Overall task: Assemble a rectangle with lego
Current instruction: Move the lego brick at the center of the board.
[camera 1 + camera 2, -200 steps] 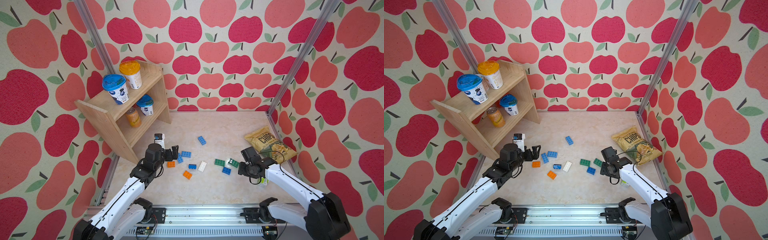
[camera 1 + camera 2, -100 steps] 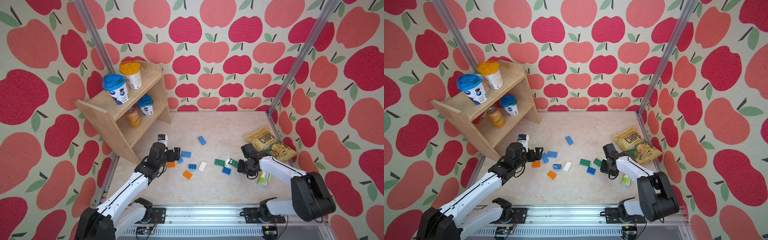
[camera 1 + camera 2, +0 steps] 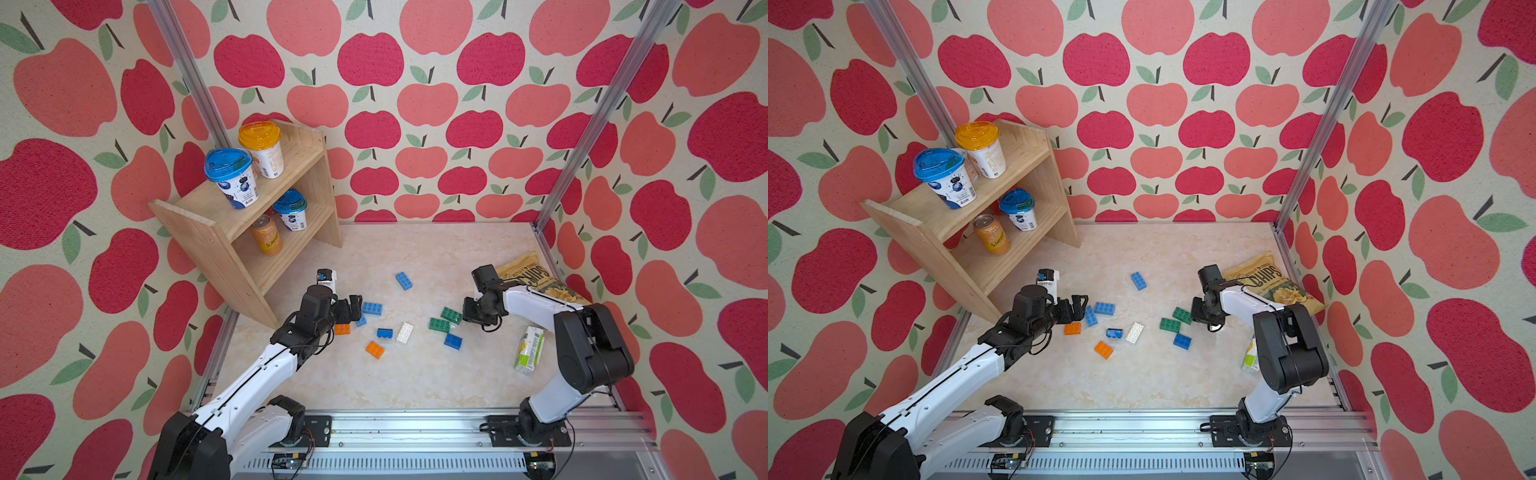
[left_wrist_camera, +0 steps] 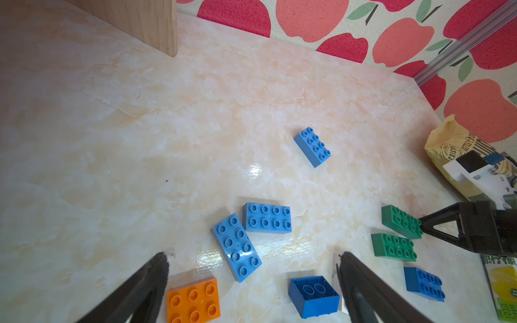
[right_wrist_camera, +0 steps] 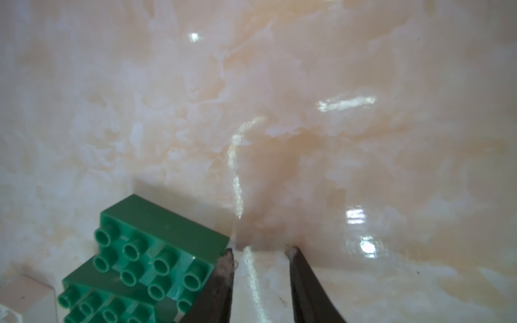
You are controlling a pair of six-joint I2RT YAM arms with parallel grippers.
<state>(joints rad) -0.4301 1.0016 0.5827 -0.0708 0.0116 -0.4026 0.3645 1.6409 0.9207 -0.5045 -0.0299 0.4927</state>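
Both top views look down on the green brick from high, sharing nearly everything. Left wrist sees it from across the table, obliquely; right wrist, close-up.

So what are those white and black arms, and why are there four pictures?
They are two robot arms with pincer grippers. Two pictures look down from above, side by side; the other two come from a camera on each wrist. On the pale marbled table lie small studded plastic bricks, blue, orange, green and white, a yellow chips bag and a green-and-white drink carton. Nothing is held: the left gripper is wide open near blue bricks; the right gripper has its jaws slightly apart over bare table, right beside a green studded brick.
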